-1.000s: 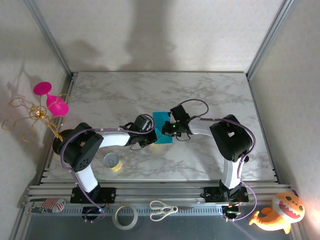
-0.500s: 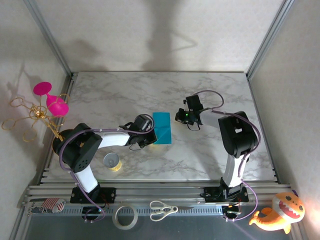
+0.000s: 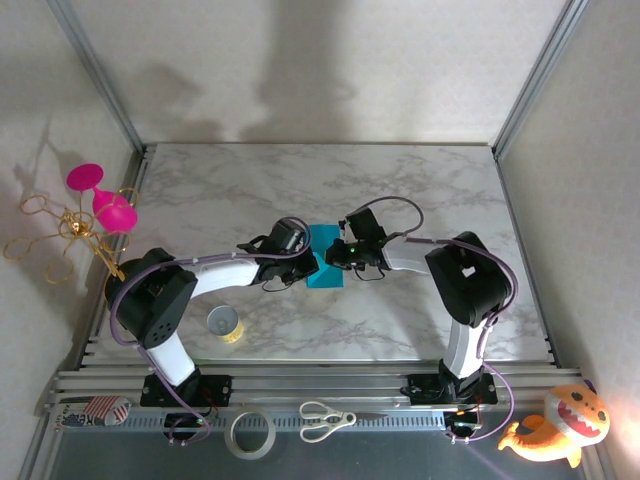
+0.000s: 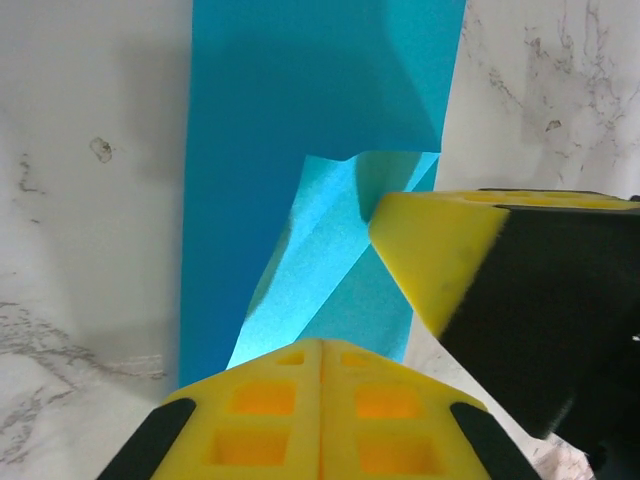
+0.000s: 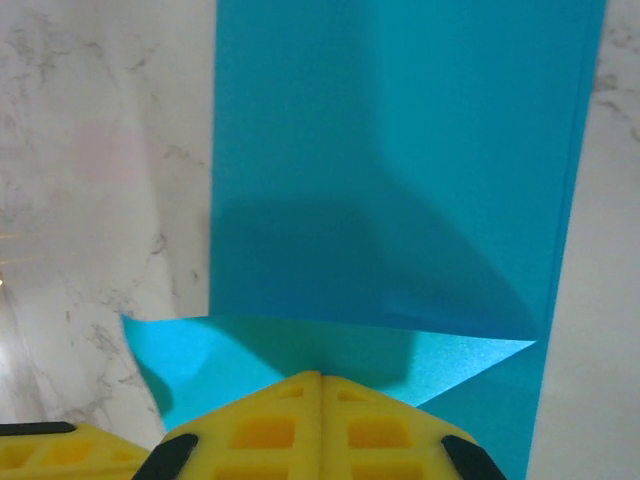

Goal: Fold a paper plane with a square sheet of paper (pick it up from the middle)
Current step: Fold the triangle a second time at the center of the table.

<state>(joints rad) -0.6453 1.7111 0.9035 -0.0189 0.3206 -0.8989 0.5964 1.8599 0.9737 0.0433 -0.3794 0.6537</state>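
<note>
Marble table (image 3: 420,190), folded paper (image 3: 324,238) lengthwise near-to-far

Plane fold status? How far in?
Done: paper lies folded to a narrow strip. In hand: a corner flap is raised, left tool shut on it, right tool shut at its base. Left: flap not flat, no pointed nose or wings yet.

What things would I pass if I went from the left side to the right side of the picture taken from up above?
pink cups → yellow can → blue paper → orange toy fish
</note>
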